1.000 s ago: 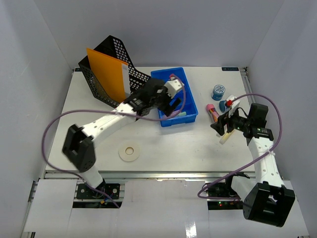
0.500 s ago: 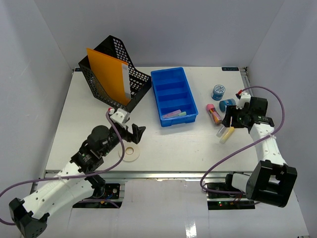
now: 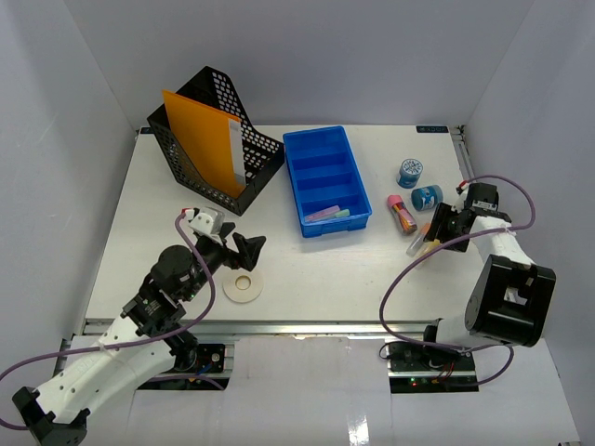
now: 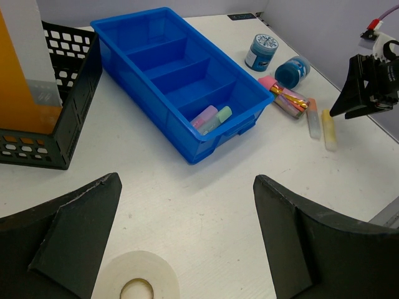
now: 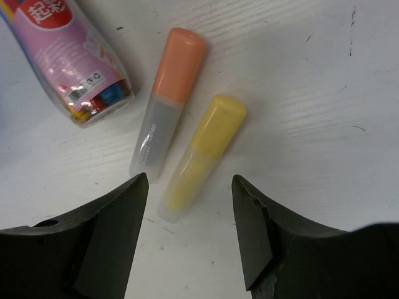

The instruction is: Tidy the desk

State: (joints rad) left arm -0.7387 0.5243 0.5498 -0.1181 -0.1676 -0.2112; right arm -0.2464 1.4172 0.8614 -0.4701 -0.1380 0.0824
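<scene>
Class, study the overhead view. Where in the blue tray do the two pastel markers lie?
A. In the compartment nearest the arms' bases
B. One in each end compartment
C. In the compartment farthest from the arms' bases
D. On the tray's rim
A: the pink and green markers lie side by side on the floor of the near end compartment of the blue tray, and its other compartments show nothing inside.

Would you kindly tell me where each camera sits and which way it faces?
Top external: above and behind the robot, looking down on the desk; left arm and right arm show.
Left wrist: on the left hand, raised well above the desk, facing across the blue tray toward the right hand; its fingers show.
Right wrist: on the right hand, facing straight down at the yellow highlighter and orange highlighter; its fingers show.
Shared: both wrist views show those highlighters.
</scene>
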